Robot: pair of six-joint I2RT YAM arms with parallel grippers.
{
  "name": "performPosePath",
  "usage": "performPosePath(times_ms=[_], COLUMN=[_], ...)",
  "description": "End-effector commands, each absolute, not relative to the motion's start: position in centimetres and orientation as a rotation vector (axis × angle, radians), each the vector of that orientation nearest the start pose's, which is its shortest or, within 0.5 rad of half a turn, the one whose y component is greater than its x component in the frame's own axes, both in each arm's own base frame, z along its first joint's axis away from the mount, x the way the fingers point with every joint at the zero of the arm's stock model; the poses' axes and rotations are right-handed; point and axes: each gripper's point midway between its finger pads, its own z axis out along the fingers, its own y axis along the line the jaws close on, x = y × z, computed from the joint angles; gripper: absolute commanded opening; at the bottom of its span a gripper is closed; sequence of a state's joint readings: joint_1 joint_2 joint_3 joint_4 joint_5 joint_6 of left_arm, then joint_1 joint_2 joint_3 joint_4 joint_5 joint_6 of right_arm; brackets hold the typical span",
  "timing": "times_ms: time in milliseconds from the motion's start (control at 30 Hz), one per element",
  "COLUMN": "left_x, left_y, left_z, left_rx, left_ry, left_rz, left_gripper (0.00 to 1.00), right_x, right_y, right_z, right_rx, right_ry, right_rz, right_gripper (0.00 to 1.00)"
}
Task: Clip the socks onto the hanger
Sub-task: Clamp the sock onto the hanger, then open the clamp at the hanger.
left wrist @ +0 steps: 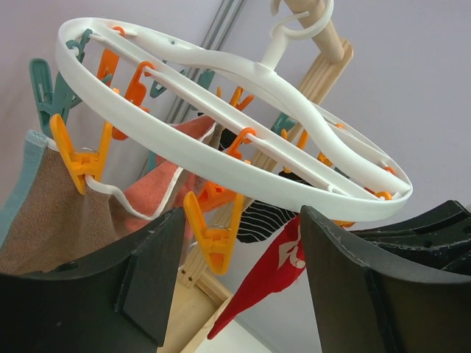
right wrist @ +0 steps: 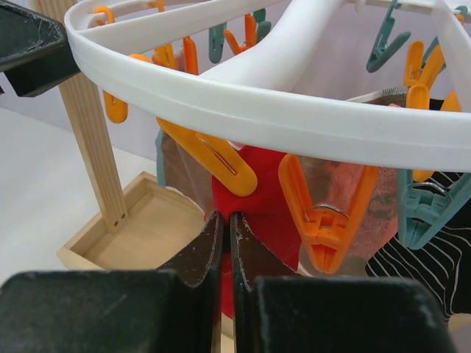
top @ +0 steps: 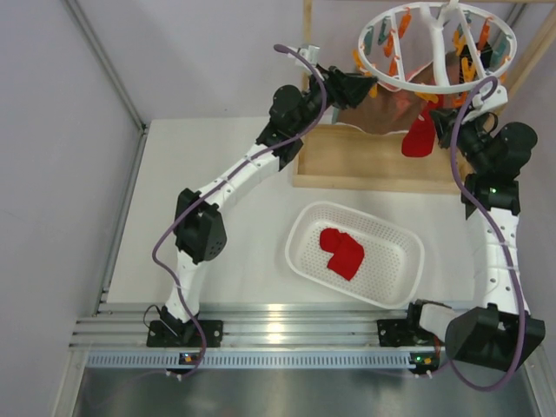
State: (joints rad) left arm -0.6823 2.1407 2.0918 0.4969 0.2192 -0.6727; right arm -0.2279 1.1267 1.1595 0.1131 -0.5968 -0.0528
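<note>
A red fabric sock (top: 420,139) hangs just under the round white plastic ring hanger (right wrist: 257,110), pinched in the closed jaws of the right gripper (right wrist: 225,220). The left gripper (left wrist: 239,220) has its jaws apart around an orange plastic clip (left wrist: 213,239). Clipping is in hand; next, I judge, the left must squeeze that clip open so the sock's edge can go in.

The large round white plastic ring hanger (top: 437,48) hangs above both pincers. An orange plastic clip (left wrist: 215,235) dangles ahead of the left pincer (left wrist: 243,243), in line with its gap. A bright red fabric sock (right wrist: 265,220) hangs just beyond the right pincer (right wrist: 226,220). Beneath both lies a shallow wooden tray (top: 347,165). Back toward the arm bases, a white perforated oval basket (top: 300,228) holds another red sock (top: 341,252).
</note>
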Motion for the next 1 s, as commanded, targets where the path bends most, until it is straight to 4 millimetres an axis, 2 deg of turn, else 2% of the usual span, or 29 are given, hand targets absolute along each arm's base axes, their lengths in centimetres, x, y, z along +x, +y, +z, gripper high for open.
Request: performPosePath(times_ms=[0, 367, 533, 667, 767, 800, 867, 933, 967], left_x=[44.8, 43.2, 42.8, 42.5, 42.0, 42.0, 41.7, 41.3, 41.2], left_y=[-44.7, -46.3, -47.1, -47.4, -47.7, -47.6, -47.7, -47.7, -47.9], left_z=[48.8, 48.2, 47.9, 48.4, 48.8, 48.9, 49.1, 49.5, 49.5], left_rx=[0.238, 0.361, 0.381, 0.385, 0.384, 0.384, 0.384, 0.384, 0.384], left_ry=[1.111, 1.078, 1.065, 1.044, 1.026, 1.024, 1.013, 1.006, 1.008], left_rz=[-1.31, -1.365, -1.371, -1.397, -1.417, -1.422, -1.429, -1.438, -1.442], left_gripper=[0.69, 0.66, 0.65, 0.59, 0.51, 0.45, 0.37, 0.3, 0.3], right_x=[38.4, 38.7, 38.4, 38.4, 38.5, 38.6, 38.7, 38.7, 38.6], right_y=[0.3, -0.9, -0.2, -0.1, -0.2, -0.3, -0.4, -0.6, -0.6], right_z=[43.3, 43.3, 43.6, 43.5, 43.2, 43.0, 43.0, 42.7, 42.9], right_rx=[-0.39, -0.389, -0.416, -0.428, -0.426, -0.426, -0.415, -0.401, -0.402], right_ry=[1.36, 1.381, 1.375, 1.383, 1.395, 1.404, 1.408, 1.428, 1.427], right_rz=[0.165, 0.174, 0.206, 0.212, 0.214, 0.213, 0.206, 0.208, 0.207], right_gripper=[0.0, 0.0, 0.01, 0.02, 0.04, 0.04, 0.11, 0.25, 0.27])
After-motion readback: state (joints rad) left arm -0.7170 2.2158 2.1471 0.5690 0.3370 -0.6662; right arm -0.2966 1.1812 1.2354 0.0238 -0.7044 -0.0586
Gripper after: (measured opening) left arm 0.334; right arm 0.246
